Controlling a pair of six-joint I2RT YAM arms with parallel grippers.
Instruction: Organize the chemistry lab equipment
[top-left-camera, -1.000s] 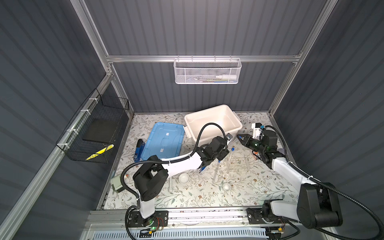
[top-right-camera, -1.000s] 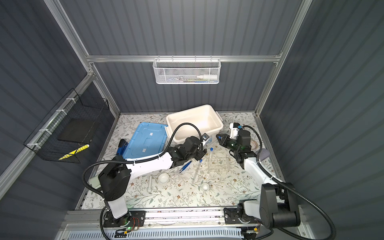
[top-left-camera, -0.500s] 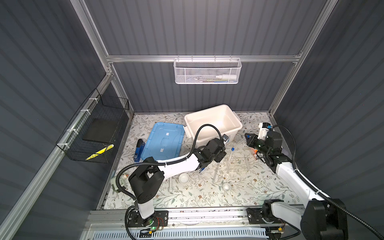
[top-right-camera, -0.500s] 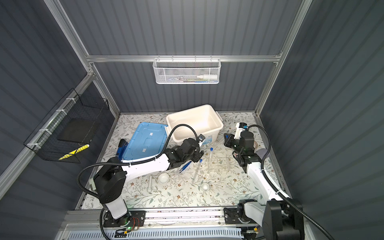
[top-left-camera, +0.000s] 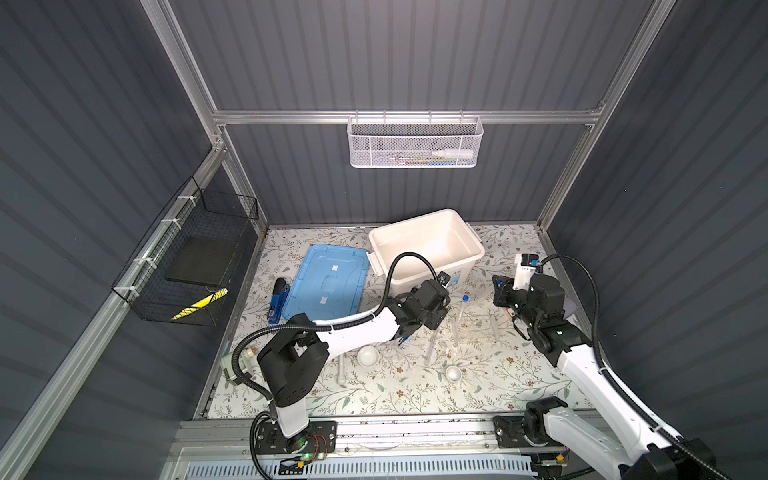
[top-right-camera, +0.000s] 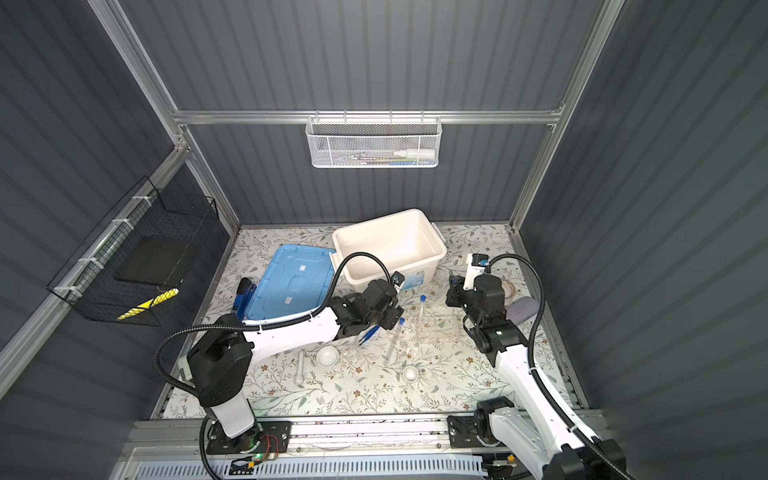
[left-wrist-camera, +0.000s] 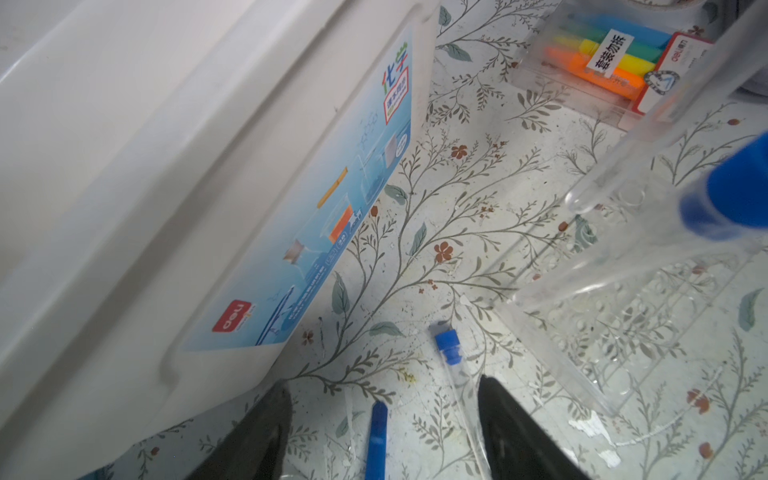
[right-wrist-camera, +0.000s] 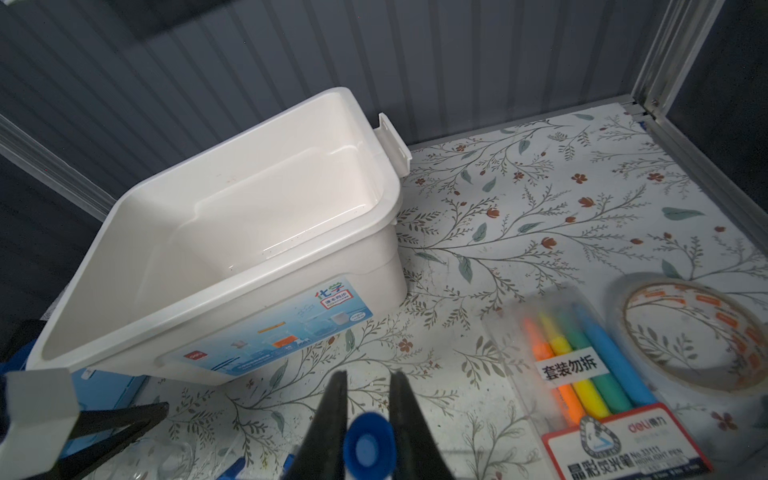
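Observation:
My left gripper (left-wrist-camera: 382, 384) is open low over the mat in front of the bin. The blue tweezers (left-wrist-camera: 377, 436) and a lying blue-capped test tube (left-wrist-camera: 449, 347) lie on the mat below its fingers. My right gripper (right-wrist-camera: 369, 376) is shut on a second test tube (left-wrist-camera: 665, 112) just under its blue cap (right-wrist-camera: 368, 451). That tube hangs over the clear tube rack (top-left-camera: 478, 332), where a third tube (top-left-camera: 462, 316) stands upright. Two white bowls (top-left-camera: 368, 355) (top-left-camera: 454, 373) and the white pestle (top-left-camera: 341, 370) lie nearer the front.
The open white bin (top-left-camera: 473, 245) stands at the back, with its blue lid (top-left-camera: 328, 282) and a dark blue stapler (top-left-camera: 278, 299) to the left. A highlighter pack (right-wrist-camera: 590, 374) and a tape roll (right-wrist-camera: 698, 340) lie by the right wall.
My right gripper has drawn back to the right, away from the bin, still shut. The left gripper has barely shifted.

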